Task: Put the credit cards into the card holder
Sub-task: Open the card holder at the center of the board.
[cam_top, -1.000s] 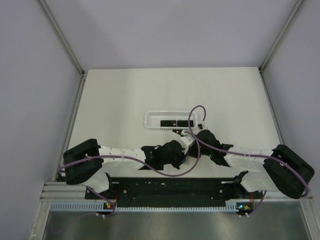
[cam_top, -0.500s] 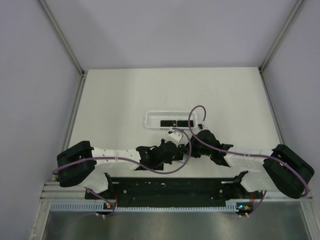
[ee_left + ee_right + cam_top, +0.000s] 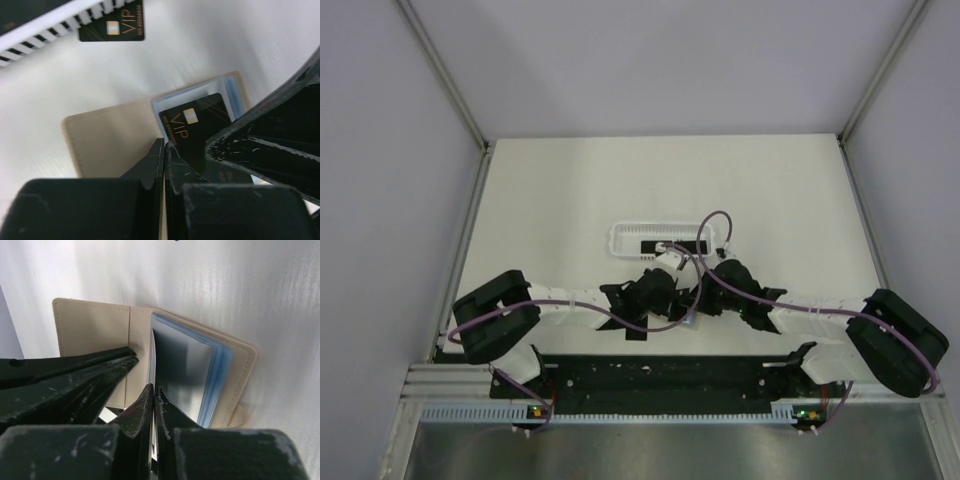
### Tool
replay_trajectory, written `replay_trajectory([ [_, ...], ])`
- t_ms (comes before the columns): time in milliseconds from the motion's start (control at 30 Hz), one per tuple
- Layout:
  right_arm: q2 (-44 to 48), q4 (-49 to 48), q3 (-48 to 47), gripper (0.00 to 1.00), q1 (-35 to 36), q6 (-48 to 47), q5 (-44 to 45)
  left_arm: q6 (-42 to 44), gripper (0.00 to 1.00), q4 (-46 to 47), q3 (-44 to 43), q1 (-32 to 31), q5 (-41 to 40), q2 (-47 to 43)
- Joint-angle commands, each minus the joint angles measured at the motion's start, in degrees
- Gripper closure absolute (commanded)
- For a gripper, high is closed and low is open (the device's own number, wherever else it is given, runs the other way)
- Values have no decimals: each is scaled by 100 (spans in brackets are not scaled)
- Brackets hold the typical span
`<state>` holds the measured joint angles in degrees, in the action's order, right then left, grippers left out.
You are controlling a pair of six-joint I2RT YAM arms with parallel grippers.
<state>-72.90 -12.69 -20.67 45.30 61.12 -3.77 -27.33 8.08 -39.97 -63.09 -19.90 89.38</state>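
1. Looking down from the top camera, the 2 arms meet in the middle of the worktop, just on the near side of the white basket. The left hand and the right hand are close together. They hide most of the card holder from this view. Some credit cards lie in the basket, a little way beyond both hands.

2. In the left wrist camera, the tan card holder lies open and flat, right in front of the left hand. That hand is pinched shut, with nothing between its tips. 1 black card lies on the holder's clear pages, just ahead and to the right of the tips, which touch its near corner. I cannot tell how deep it sits in a pocket. The card runs back under the right hand, so I cannot tell its long side. A second card lies far ahead to the left, by the basket, well apart from the holder.

3. In the right wrist camera, the right hand is pinched shut too. A thin pale page of the card holder seems to run between its tips, as if it lifts that page. The left hand is just beside it. I think the left hand is nearer the black card and would push it forward.
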Motion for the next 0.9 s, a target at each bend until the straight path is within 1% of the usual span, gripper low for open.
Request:
replay_trajectory([
  [0, 48, 188, 19, 100, -56, -145, 87, -114, 100, 765, 6, -2, 706, 228],
  [133, 39, 179, 19, 100, -56, -145, 70, -281, 100, 906, 103, -2, 883, 360],
  [233, 179, 310, 1, 100, -65, -162, 122, -413, 100, 897, 208, -2, 743, 387],
  [400, 837, 995, -104, 100, -65, -329, 351, -510, 100, 836, 402, -2, 584, 290],
  [433, 978, 1144, -122, 100, -74, -355, 507, -510, 100, 827, 411, -2, 575, 299],
  [633, 1857, 1997, -69, 100, -135, -417, 754, -554, 100, 880, 384, -2, 689, 483],
  [767, 2140, 2419, 18, 100, -205, -417, 816, -598, 100, 915, 375, -2, 733, 545],
  [867, 2236, 2552, 133, 100, -284, -426, 782, -598, 100, 924, 384, -2, 733, 554],
])
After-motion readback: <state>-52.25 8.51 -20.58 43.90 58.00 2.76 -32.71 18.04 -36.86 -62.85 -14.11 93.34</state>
